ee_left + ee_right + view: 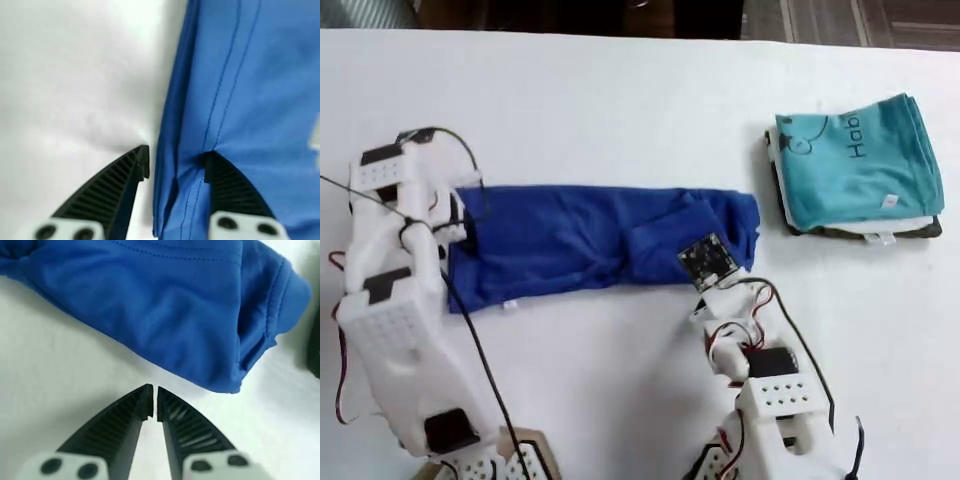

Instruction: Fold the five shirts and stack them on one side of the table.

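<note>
The white table, floor beyond, bears a blue shirt and folded stack.

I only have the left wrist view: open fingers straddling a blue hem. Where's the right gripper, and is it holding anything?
Observer: The right gripper is shut, empty, over bare table just off the blue shirt's other end.
Operator: How does the shirt lie?
Observer: As one long strip across the table's middle.
Operator: Any finished ones?
Observer: A stack of folded shirts, teal shirt on top, sits apart past that end.
</note>
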`<act>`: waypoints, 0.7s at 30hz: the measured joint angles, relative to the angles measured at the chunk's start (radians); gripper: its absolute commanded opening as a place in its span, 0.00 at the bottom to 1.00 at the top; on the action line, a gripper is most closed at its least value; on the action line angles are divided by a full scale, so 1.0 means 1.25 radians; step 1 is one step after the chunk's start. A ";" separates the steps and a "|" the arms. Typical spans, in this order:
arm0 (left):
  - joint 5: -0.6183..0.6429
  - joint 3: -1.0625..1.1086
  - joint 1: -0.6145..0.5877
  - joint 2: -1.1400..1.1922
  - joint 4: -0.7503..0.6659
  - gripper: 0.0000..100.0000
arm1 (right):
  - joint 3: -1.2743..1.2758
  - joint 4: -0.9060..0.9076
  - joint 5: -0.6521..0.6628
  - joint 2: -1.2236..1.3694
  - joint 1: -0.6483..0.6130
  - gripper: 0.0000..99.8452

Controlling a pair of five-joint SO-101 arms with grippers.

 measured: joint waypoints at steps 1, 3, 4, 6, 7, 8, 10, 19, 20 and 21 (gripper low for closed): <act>-0.009 -0.027 0.005 0.017 0.020 0.20 | 0.000 0.000 0.000 0.000 0.000 0.02; -0.017 -0.081 0.007 0.053 0.058 0.19 | 0.000 0.000 0.000 0.000 0.000 0.02; -0.020 -0.108 0.007 0.070 0.075 0.19 | 0.000 0.000 0.000 0.000 0.000 0.02; -0.022 -0.157 0.007 0.103 0.109 0.19 | 0.000 0.000 0.000 0.000 0.000 0.02; -0.022 -0.184 0.007 0.120 0.130 0.19 | 0.000 0.000 0.000 0.000 0.000 0.02; -0.022 -0.211 0.009 0.137 0.151 0.17 | 0.000 0.000 0.000 0.000 0.000 0.02; -0.022 -0.270 0.011 0.173 0.195 0.08 | 0.000 0.000 0.000 0.000 0.000 0.02; -0.049 -0.447 0.005 0.284 0.293 0.03 | 0.000 0.000 0.000 0.000 0.001 0.02; -0.053 -0.453 -0.006 0.285 0.293 0.03 | 0.000 0.000 0.000 0.000 0.000 0.02; -0.059 -0.462 -0.022 0.286 0.293 0.03 | 0.000 0.000 0.000 0.000 0.000 0.02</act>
